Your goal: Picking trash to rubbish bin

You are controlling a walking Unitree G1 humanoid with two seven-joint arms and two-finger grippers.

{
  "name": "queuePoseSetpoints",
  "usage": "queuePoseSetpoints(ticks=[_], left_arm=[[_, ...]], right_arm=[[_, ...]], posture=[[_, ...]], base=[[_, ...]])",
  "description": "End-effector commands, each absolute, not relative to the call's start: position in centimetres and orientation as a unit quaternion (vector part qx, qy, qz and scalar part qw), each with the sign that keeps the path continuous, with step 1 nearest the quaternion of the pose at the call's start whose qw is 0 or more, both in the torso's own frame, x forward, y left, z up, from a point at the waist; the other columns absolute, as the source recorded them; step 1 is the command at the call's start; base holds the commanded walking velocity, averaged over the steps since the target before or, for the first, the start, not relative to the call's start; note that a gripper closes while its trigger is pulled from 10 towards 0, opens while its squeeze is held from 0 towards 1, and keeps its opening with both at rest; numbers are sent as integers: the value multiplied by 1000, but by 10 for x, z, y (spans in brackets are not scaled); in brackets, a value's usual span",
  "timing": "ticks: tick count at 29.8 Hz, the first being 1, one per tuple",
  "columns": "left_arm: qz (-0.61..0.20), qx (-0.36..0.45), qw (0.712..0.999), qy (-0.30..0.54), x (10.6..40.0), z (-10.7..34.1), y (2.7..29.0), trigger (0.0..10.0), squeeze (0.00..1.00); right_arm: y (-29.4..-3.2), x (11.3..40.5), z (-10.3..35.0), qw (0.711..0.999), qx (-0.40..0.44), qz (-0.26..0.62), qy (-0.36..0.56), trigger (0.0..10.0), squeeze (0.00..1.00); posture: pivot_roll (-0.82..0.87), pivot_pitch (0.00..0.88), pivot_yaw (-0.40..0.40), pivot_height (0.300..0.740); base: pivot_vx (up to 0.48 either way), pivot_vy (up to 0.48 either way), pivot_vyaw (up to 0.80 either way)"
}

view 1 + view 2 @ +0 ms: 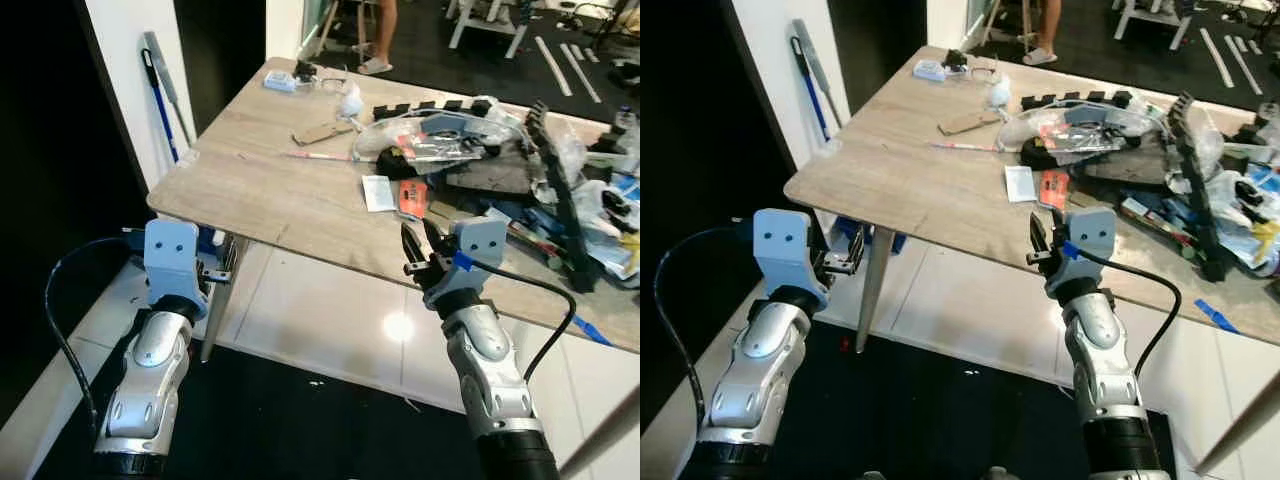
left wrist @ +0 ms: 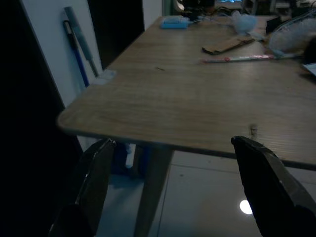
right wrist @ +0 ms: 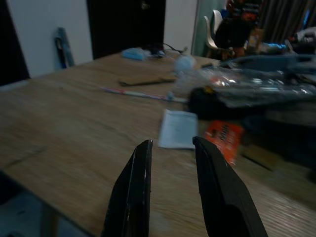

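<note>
On the wooden table (image 1: pixel 270 190) lie a white paper packet (image 1: pixel 378 192) and an orange wrapper (image 1: pixel 412 198) near the front edge. Farther back are a cardboard scrap (image 1: pixel 325 131), a thin pink stick (image 1: pixel 320 156), a crumpled white tissue (image 1: pixel 350 98) and a clear plastic bag (image 1: pixel 440 135). My right gripper (image 1: pixel 416 235) hovers at the front edge, just short of the packet (image 3: pixel 177 128) and the orange wrapper (image 3: pixel 224 136), narrowly open and holding nothing. My left gripper (image 1: pixel 220 270) is wide open, low beside the table's near corner (image 2: pixel 69 121).
A heap of black parts, bags and boxes (image 1: pixel 560 190) covers the table's right side. A blue-handled broom (image 1: pixel 160 90) leans on the white wall at left. The table leg (image 1: pixel 222 300) stands by my left gripper. A person's legs (image 1: pixel 380 40) show at the far end.
</note>
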State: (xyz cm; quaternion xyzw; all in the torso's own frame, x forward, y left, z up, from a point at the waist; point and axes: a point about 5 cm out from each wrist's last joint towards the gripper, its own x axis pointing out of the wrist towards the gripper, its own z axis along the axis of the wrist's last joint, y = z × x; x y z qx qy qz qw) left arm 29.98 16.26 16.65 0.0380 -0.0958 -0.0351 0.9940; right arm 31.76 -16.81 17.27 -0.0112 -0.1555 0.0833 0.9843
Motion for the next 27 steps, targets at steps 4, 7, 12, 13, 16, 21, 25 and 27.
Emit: queuePoseSetpoints(ticks=[4,7,12,13,16,21,25,27], left_arm=[[-43,42,994,-89,297,163,160,10000,0],[-44,44,994,-89,297,163,160,10000,0],[-45,45,994,-90,297,163,160,10000,0],[-45,45,994,-90,298,163,160,10000,0],[-46,46,994,-90,298,163,160,10000,0],[-48,46,994,-89,298,163,159,10000,0],[-48,47,994,-88,298,163,159,10000,0],[-48,47,994,-88,298,163,159,10000,4]], right_arm=[[-174,316,170,986,-18,73,-147,10000,0],[-174,316,169,987,-18,72,-146,10000,0],[-174,316,169,987,-17,72,-145,10000,0],[-174,316,169,987,-16,72,-145,10000,0],[-174,316,169,987,-17,71,-144,10000,0],[-173,316,168,987,-16,71,-142,10000,0],[-173,316,168,987,-16,71,-142,10000,0],[-173,316,168,987,-16,72,-142,10000,0]], posture=[[-21,132,-55,740],[-20,125,-55,740],[-18,121,-55,740],[-18,121,-55,740],[-19,121,-54,740],[-19,124,-55,740],[-19,126,-56,740],[-17,130,-56,740]], base=[[279,0,0],[281,0,0],[282,0,0],[281,0,0],[282,0,0],[283,0,0],[281,0,0],[283,0,0]])
